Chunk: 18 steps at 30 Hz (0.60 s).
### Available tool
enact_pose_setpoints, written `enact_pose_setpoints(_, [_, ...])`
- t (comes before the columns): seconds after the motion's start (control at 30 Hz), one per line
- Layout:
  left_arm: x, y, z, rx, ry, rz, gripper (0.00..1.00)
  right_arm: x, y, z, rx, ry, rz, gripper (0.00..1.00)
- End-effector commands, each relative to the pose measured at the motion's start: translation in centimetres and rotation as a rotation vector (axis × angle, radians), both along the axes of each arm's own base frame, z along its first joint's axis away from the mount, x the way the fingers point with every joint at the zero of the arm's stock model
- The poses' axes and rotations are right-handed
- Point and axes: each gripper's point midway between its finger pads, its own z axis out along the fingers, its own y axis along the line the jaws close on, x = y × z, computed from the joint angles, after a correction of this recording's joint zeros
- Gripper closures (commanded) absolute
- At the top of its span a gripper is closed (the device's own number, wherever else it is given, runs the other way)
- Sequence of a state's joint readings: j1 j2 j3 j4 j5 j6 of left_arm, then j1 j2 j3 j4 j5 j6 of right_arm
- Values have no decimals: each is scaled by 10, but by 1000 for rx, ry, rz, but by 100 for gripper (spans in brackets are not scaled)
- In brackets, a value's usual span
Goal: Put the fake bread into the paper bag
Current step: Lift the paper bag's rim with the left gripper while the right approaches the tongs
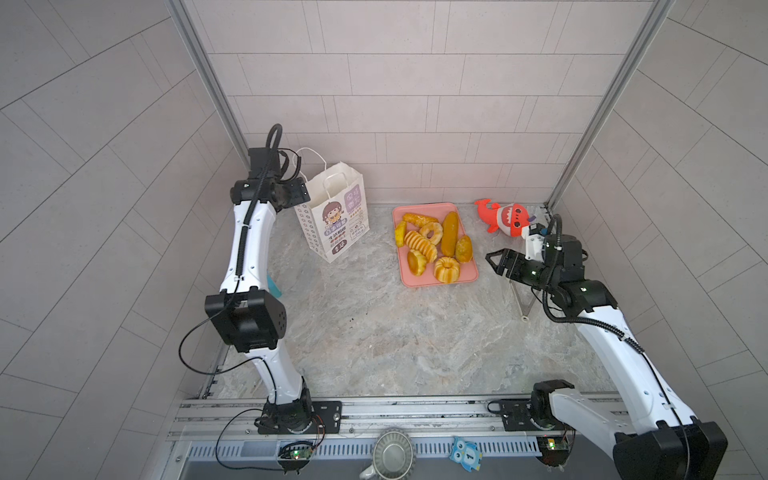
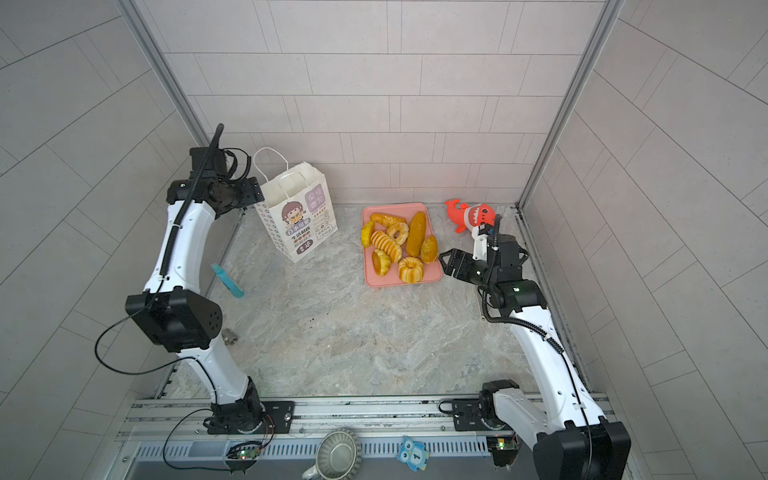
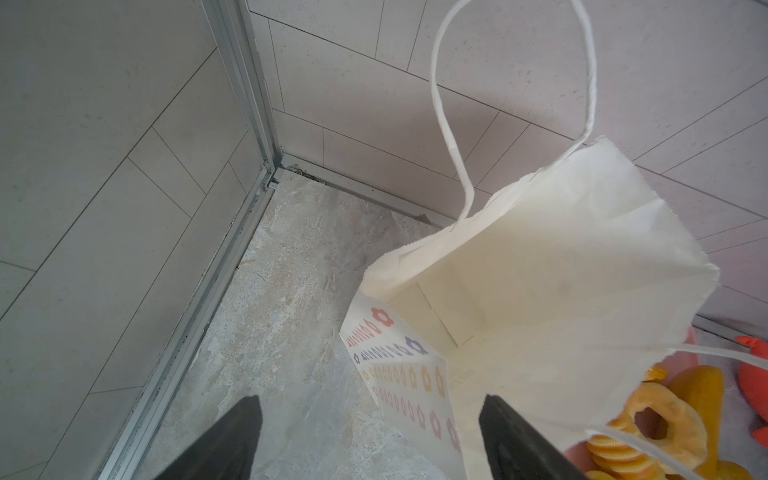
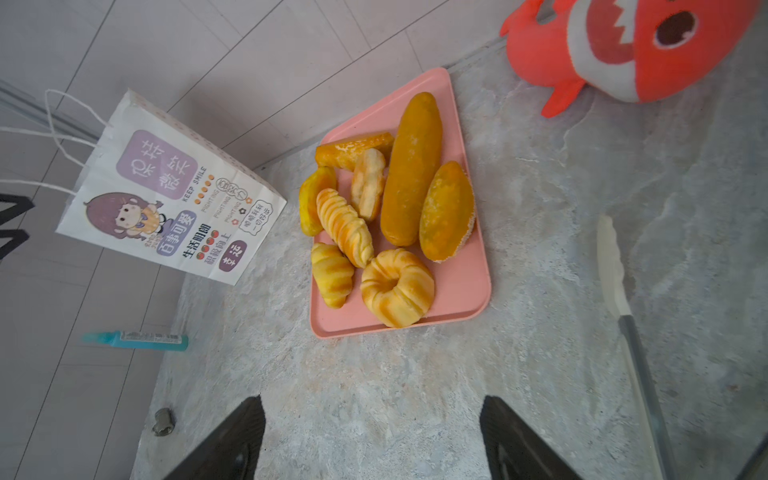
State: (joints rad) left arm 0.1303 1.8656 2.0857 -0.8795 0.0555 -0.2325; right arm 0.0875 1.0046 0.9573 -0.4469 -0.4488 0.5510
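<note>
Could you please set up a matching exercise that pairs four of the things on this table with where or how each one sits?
Things:
1. paper bag
2. fluted ring loaf
3. red plush shark
4. teal tube

Places or states:
A. lying at the left edge of the table
B. standing upright with its mouth open
C. resting on the pink tray
D. lying off the tray, near the back right corner

Pairs: 1-B, 2-C, 3-D, 4-A.

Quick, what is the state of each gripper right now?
Left gripper: open, holding nothing, next to the paper bag.
Right gripper: open, holding nothing.
</note>
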Motion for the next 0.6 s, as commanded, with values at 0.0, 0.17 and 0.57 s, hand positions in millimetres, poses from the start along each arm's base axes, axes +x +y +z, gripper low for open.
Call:
enact_pose_setpoints(0.0, [15,-2,2,59,-15,-58,12,0,19,21,10,-85,61,19])
enact_pose_setpoints(0.17, [42,-8,-2,116,-35,-117,11,1,45,12,0,-55,131,21])
enact_pose_setpoints(0.57, [83,-14,-20,104,-47,-192,15,5,57,-5,-10,9,160,27])
